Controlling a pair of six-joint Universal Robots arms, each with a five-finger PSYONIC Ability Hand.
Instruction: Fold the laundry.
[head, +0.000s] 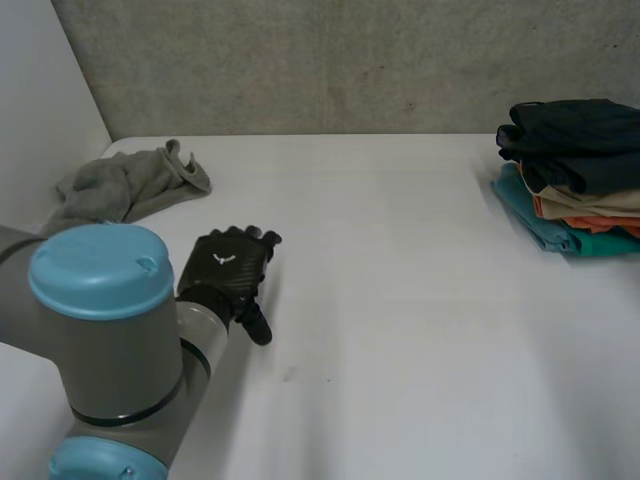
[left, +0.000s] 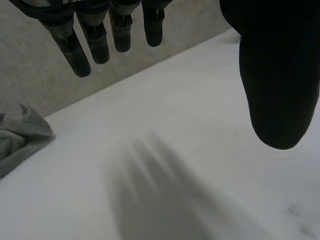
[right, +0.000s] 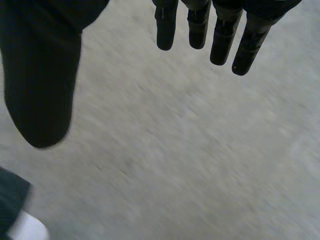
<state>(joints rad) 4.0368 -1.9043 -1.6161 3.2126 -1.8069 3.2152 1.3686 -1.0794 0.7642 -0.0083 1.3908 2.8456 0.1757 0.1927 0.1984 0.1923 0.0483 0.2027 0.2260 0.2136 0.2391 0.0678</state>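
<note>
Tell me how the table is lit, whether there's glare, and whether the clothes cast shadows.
Head view: the white table is evenly lit, no glare; the folded stack throws a soft shadow at its base, the grey cloth hardly any. Left wrist view: the left hand is dark against the bright table. Right wrist view: the right hand, dark against the grey floor.

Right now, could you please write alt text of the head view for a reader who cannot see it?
The robot's left hand, open and empty, is above a white table. A crumpled grey cloth lies at the far left corner, and a stack of folded clothes sits at the far right edge.
</note>
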